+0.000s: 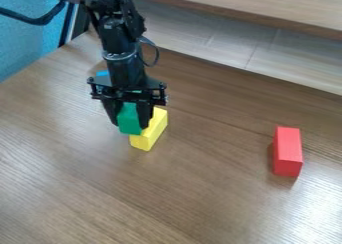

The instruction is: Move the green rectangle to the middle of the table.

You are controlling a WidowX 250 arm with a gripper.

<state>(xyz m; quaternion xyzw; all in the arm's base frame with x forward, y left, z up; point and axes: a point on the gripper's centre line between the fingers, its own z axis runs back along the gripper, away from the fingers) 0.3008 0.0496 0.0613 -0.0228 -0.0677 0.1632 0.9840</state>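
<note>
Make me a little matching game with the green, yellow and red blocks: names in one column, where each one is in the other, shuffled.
1. Green block
2. Yellow block
3. Red block

A. Apart from the other blocks, toward the picture's right side
B. Between the fingers of the gripper
C. On the table, partly hidden by the green block

Pairs: 1-B, 2-C, 3-A

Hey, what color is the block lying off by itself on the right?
Red, as the camera view shows: block.
</note>
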